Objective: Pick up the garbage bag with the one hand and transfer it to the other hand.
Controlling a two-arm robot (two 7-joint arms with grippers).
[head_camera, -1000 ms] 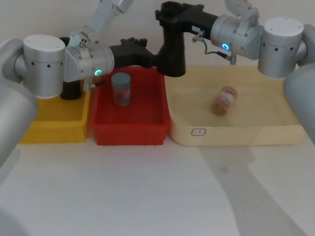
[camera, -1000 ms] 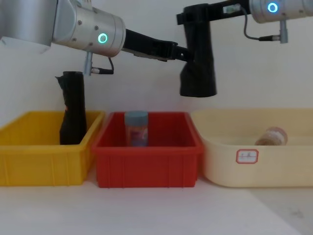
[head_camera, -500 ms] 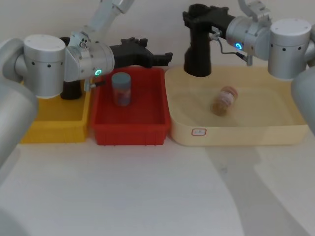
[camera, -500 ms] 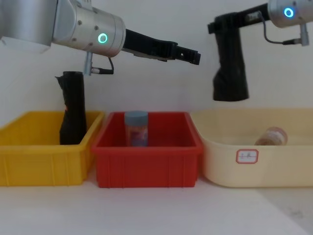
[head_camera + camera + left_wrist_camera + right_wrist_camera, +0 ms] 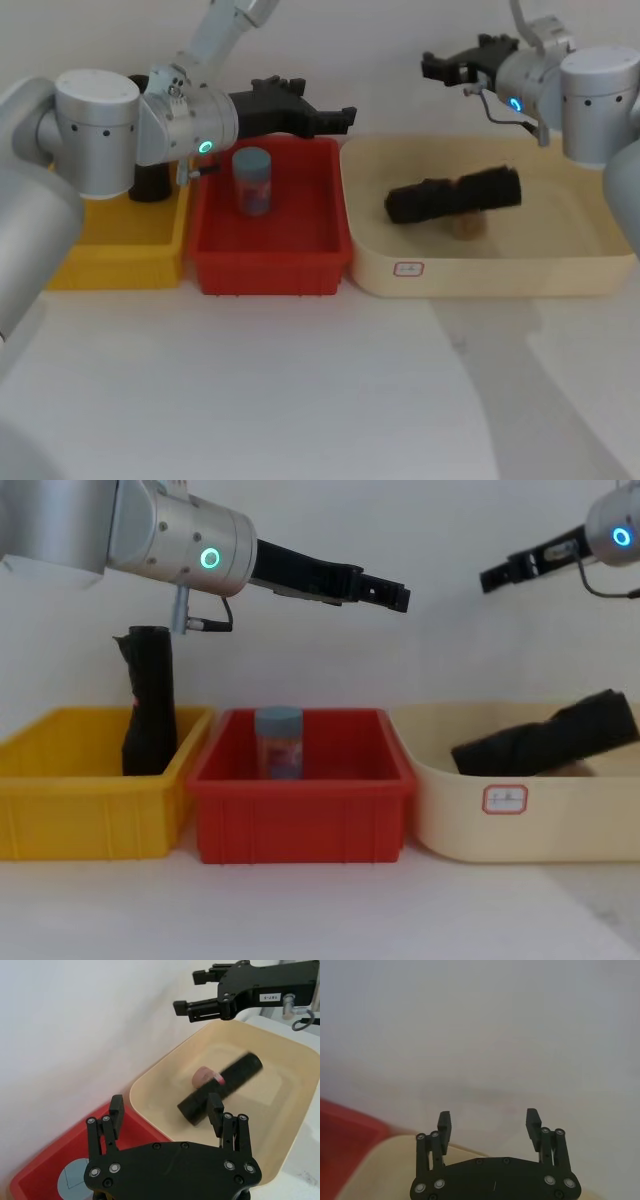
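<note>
The garbage bag (image 5: 455, 196) lies on its side in the cream tray (image 5: 570, 275), propped across a jar (image 5: 464, 226) that it largely hides. Its long axis runs roughly left to right, its right end raised. The right gripper (image 5: 437, 69), on the arm with the blue ring, hangs above the tray's far edge, fingers spread and empty; by judgement it is the nearer gripper, the bag lying below it and toward the robot. The left gripper (image 5: 342, 116), on the arm with the teal ring, is held over the red bin (image 5: 268, 275), likewise spread and empty. A second black roll (image 5: 148, 702) stands in the yellow bin (image 5: 60, 820). Motion blur obscures the bag's outline in the left wrist view.
</note>
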